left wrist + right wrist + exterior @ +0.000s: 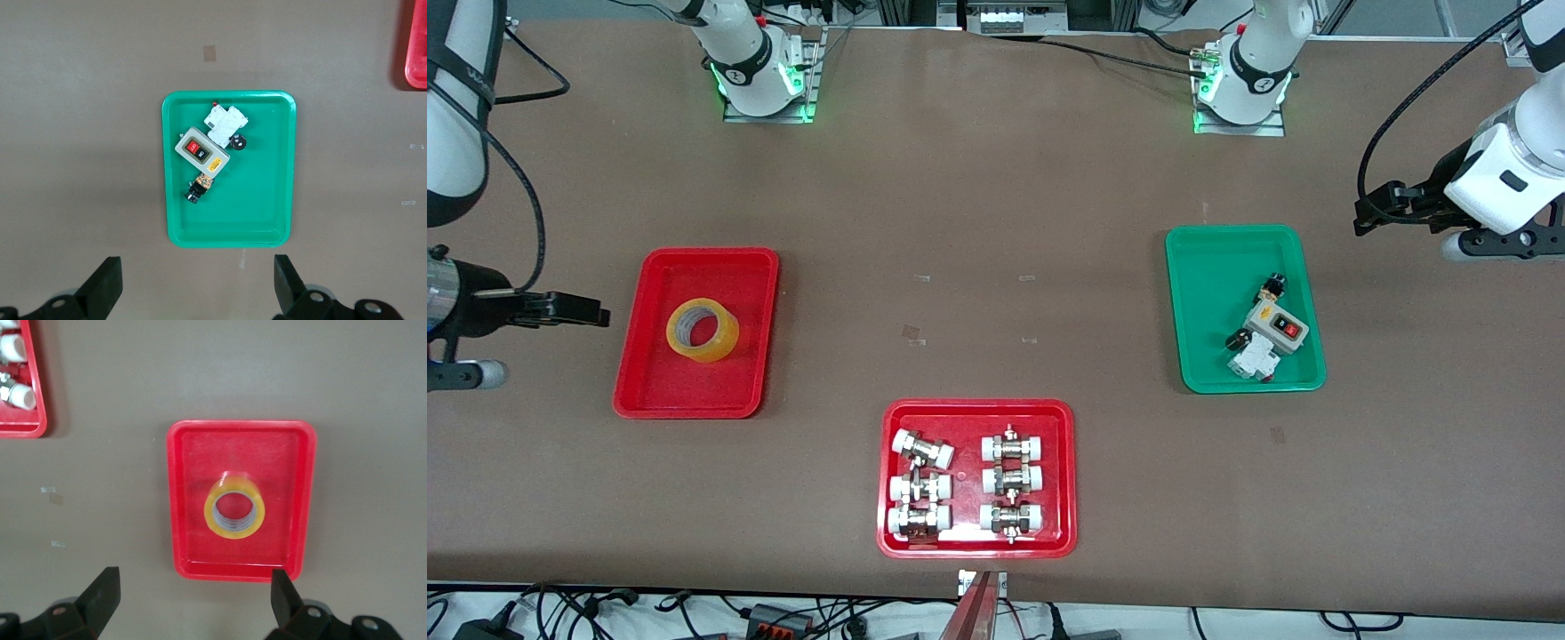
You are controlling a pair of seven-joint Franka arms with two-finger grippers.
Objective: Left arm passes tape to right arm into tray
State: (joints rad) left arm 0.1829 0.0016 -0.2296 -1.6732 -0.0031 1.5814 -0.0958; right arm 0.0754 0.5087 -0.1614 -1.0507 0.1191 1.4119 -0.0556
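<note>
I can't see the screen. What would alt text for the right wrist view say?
A roll of yellow tape lies flat in a plain red tray on a brown table. The right gripper hovers open at the tray's edge, empty; a second red tray shows in one corner.

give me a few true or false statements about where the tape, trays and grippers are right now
1. The tape lies in the plain red tray. True.
2. The right gripper is shut on the tape. False: it is open, beside that tray, holding nothing.
3. The green tray holds a grey switch box. True.
4. The left gripper is over the fittings tray. False: it is open, at the left arm's end of the table, past the green tray.
</note>
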